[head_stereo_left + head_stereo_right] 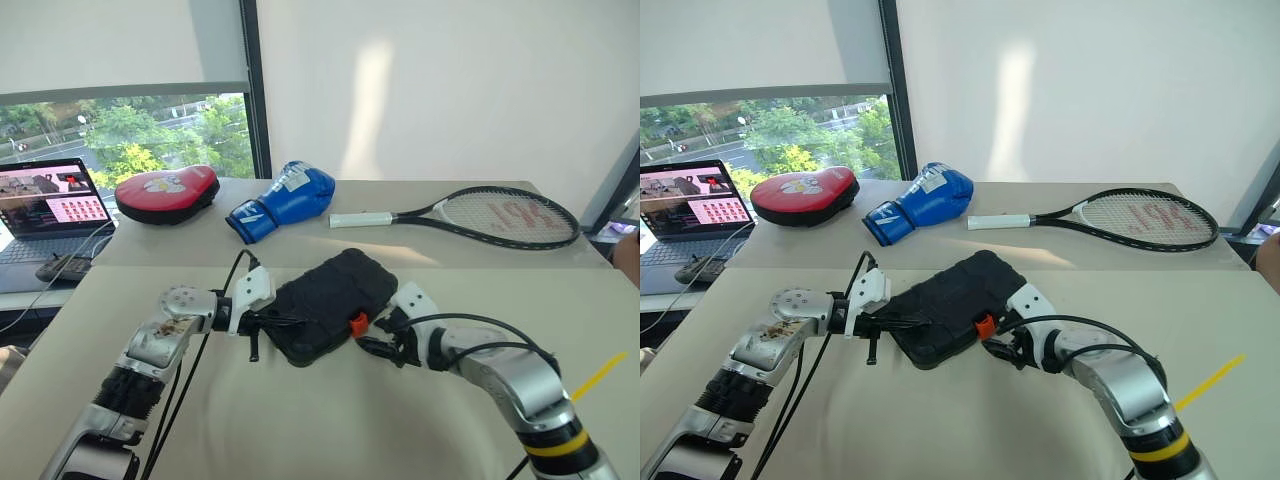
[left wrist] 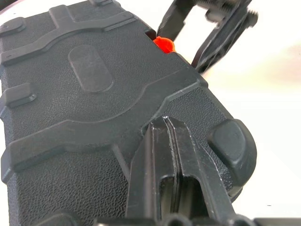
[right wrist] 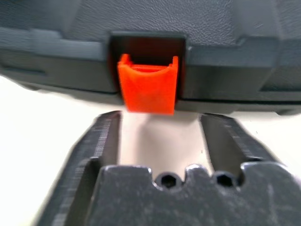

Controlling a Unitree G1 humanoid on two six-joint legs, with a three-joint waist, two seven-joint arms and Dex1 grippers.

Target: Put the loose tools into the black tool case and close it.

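Right wrist view is showing the case (image 3: 150,42), lid up on the worktop (image 1: 330,420), its orange latch (image 3: 148,89) facing the right gripper (image 3: 160,141), fingers apart; the left gripper (image 2: 171,155), fingers together, is pressing its left corner.

You have the black tool case (image 1: 330,305) lying flat and closed on the worktop, lid up, turned at an angle so one corner points to the far side. Its textured lid has raised ribs, and its small orange latch (image 3: 148,88) sits on the near right edge.
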